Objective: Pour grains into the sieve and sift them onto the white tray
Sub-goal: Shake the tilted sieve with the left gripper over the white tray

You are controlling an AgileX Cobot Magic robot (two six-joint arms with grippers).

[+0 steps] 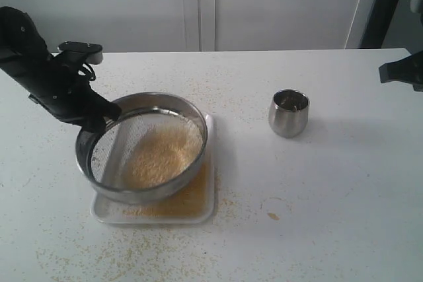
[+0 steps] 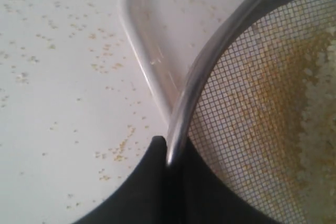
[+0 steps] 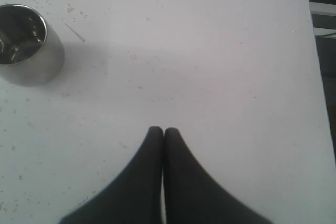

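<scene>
The sieve (image 1: 142,146), a wide steel ring with grey mesh, is tilted above the white tray (image 1: 208,211), its left side raised. Pale and golden grains (image 1: 162,156) lie heaped on the mesh, and fine golden grains cover the tray floor (image 1: 192,196). My left gripper (image 1: 99,115) is shut on the sieve's rim at its left edge. In the left wrist view the rim (image 2: 210,66) runs between the black fingers (image 2: 152,182), with the mesh (image 2: 262,108) and the tray's corner (image 2: 137,40) beyond. My right gripper (image 3: 163,130) is shut and empty over bare table.
A small steel cup (image 1: 289,113) stands upright right of the tray; it also shows in the right wrist view as the cup (image 3: 26,43). Spilled grains (image 1: 86,255) are scattered over the white table. The right arm (image 1: 402,70) sits at the far right edge.
</scene>
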